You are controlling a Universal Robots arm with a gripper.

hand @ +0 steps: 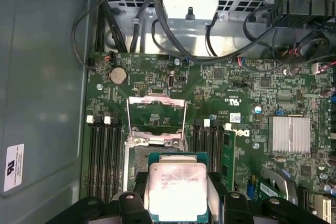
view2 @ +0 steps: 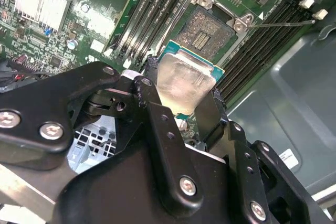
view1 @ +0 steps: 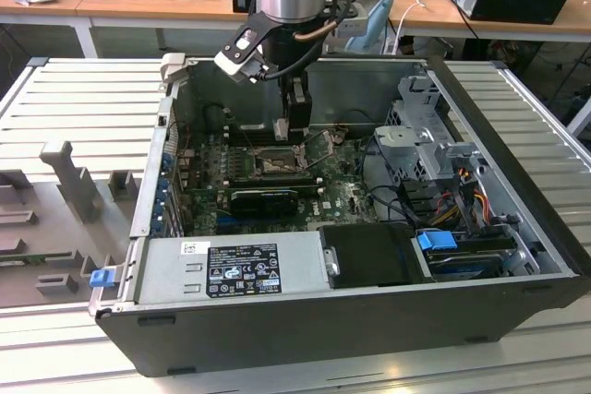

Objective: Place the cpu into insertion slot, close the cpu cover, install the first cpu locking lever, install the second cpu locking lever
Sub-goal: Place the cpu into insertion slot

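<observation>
My gripper [view1: 294, 129] reaches down into the open computer case and is shut on the cpu [hand: 176, 190], a flat square chip with a pale metal face and green edge. Its black fingers [hand: 216, 191] press on two opposite sides of the chip. In the second wrist view the cpu [view2: 181, 80] hangs a little above the board, just short of the insertion slot [view2: 207, 30], a dark recess with a silvery rim. The cpu cover [hand: 156, 114] stands raised beyond the insertion slot [hand: 135, 161]. A thin locking lever [view2: 278, 23] sticks out sideways from the socket.
Black memory slots [hand: 102, 156] flank the socket on both sides. A finned heatsink [hand: 289, 135] sits on the board, black cables [hand: 173, 40] loop near a metal drive cage [view1: 420, 145], and the grey power supply [view1: 235, 269] lies along the case front.
</observation>
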